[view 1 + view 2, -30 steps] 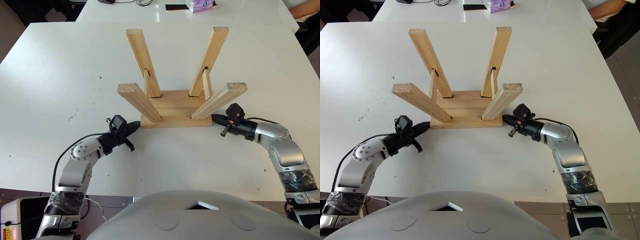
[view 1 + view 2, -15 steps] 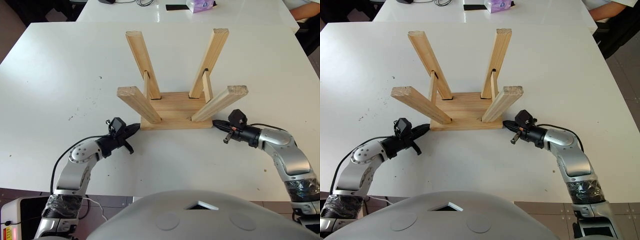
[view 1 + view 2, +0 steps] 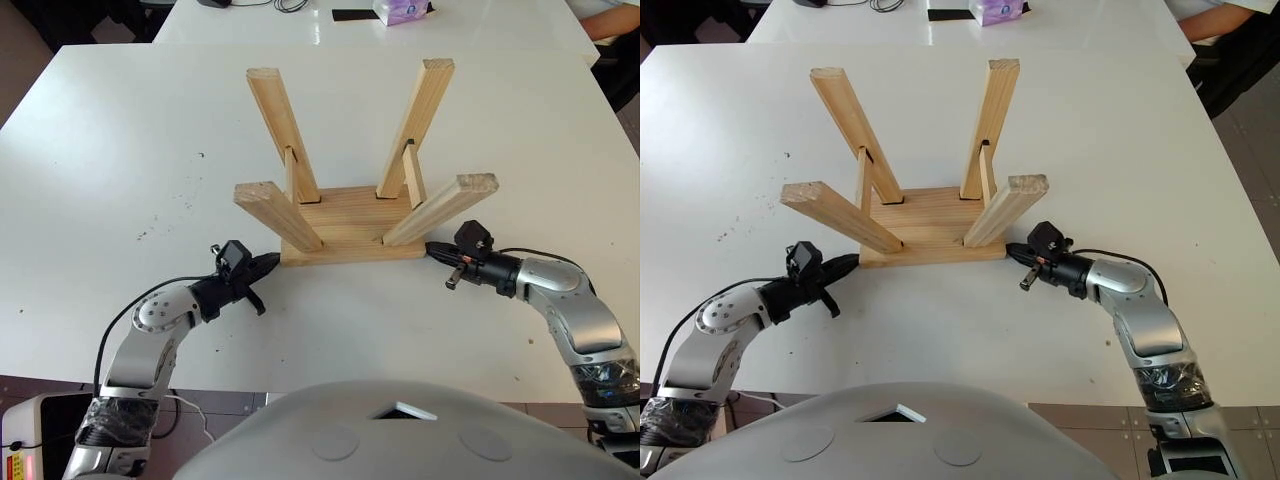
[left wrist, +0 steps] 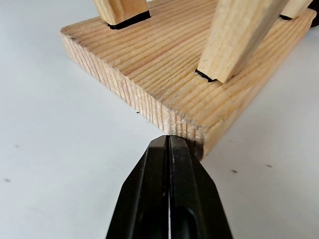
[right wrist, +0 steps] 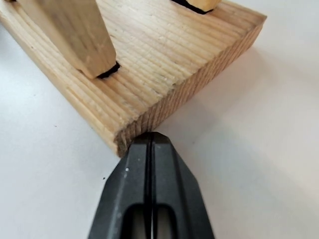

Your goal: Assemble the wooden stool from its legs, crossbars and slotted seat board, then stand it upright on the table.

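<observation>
While upside down, stool [image 3: 350, 218] sits on desk [image 3: 120, 130], legs [image 3: 283, 110] up.
L claw [image 4: 169, 140] & R claw [image 5: 150, 136] both pressed together, empty, tips at seat board's [image 4: 164, 64] two near corners.

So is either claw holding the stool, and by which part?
The seat board is held between the two claws' tips. The left claw and right claw are both shut empty, each tip at a near corner of the seat board.

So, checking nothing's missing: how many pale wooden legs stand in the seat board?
4: far left leg, far right leg, near left leg, near right leg; none seem hidden.
</observation>
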### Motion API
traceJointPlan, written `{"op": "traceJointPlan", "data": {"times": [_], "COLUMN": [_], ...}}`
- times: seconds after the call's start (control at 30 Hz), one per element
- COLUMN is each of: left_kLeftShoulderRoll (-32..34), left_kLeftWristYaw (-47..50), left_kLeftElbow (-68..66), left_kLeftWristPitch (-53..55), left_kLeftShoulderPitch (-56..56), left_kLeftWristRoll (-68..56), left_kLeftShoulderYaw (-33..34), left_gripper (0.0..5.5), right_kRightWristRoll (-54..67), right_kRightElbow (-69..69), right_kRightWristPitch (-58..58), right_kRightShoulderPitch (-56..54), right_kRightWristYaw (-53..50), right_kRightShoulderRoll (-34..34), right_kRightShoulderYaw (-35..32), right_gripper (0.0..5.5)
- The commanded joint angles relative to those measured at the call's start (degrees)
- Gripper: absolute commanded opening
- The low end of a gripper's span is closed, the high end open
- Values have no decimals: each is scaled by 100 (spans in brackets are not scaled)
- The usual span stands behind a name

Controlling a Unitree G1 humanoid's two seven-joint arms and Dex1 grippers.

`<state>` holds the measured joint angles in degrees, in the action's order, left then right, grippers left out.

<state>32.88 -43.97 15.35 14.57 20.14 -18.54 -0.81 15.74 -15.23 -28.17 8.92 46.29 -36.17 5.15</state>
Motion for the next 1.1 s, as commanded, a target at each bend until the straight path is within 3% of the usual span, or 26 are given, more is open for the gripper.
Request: {"op": "traceJointPlan", "data": {"times": [0.03,0.23,0.53,0.9,1.1], "left_kLeftShoulderRoll": [366,872,1022,995,868], "left_kLeftWristYaw": [-431,-648,-514,-416,-415], "left_kLeftElbow": [1337,2545,3157,3240,2926], "left_kLeftWristPitch": [399,983,1363,1667,1521], "left_kLeftShoulderPitch": [410,1190,1071,562,458], "left_kLeftWristRoll": [-987,-1873,-2419,-2878,-2323], "left_kLeftShoulderYaw": [597,1356,1467,1774,1300], "left_gripper": [3,3,3,3,3], "right_kRightWristRoll": [1505,3288,4107,3870,3543], "right_kRightElbow": [-1571,-2878,-3075,-2901,-2610], "right_kRightWristPitch": [-708,-1578,-2056,-2058,-1941], "right_kRightShoulderPitch": [514,941,676,517,275], "right_kRightWristYaw": [553,441,181,133,6], "right_kRightShoulderRoll": [-161,-532,-764,-978,-766], "right_kRightShoulderYaw": [-484,-1565,-2017,-1783,-1437], "right_gripper": [0,0,0,0,0]}}
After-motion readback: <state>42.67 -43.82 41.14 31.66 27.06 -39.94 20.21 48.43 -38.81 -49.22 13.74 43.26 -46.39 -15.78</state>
